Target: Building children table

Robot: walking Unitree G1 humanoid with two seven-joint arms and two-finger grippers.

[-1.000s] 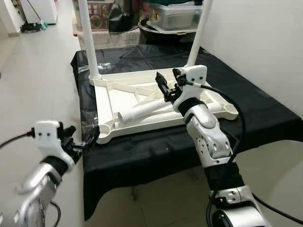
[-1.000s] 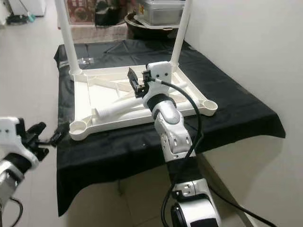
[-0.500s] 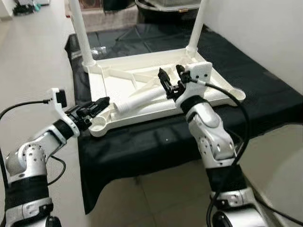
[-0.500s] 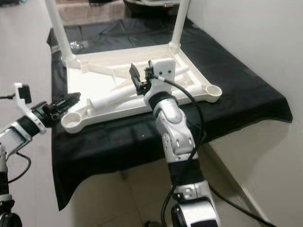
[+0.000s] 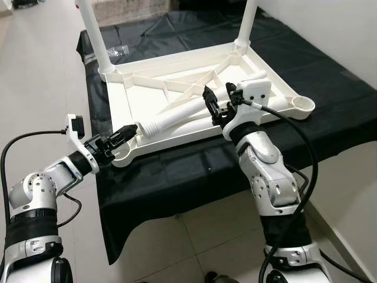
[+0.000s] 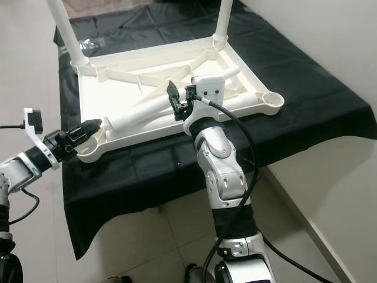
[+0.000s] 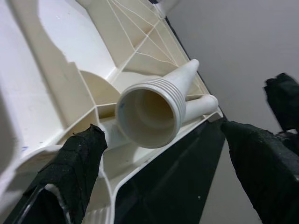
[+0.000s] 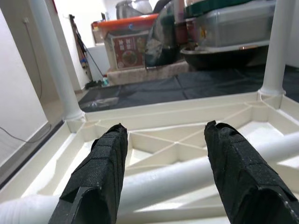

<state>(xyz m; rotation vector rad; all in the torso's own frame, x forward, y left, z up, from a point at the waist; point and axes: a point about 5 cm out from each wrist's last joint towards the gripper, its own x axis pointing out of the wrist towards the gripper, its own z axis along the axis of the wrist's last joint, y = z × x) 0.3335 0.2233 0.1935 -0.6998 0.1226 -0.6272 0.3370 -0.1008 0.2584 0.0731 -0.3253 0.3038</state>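
- The cream plastic children's tabletop (image 5: 177, 97) lies upside down on the worktop covered with black cloth (image 5: 330, 88). Two white round legs (image 5: 94, 35) already stand in its far corner sockets.
- A loose white plastic leg with a threaded end (image 5: 177, 118) lies across the ribs of the tabletop, its thread pointing to the near left corner socket (image 5: 121, 154).
- The left pincer (image 5: 121, 134) is spread, its fingers (image 7: 74, 158) on both sides of the threaded end but not touching it.
- The right pincer (image 5: 221, 101) is also spread, just above the middle of the loose leg, holding nothing.
- Risk: the leg is round and smooth, so if only one pincer closes, it could roll or turn away between the ribs.
- Risk: the left pincer is very near the socket rim; a push there could slide the tabletop on the cloth.
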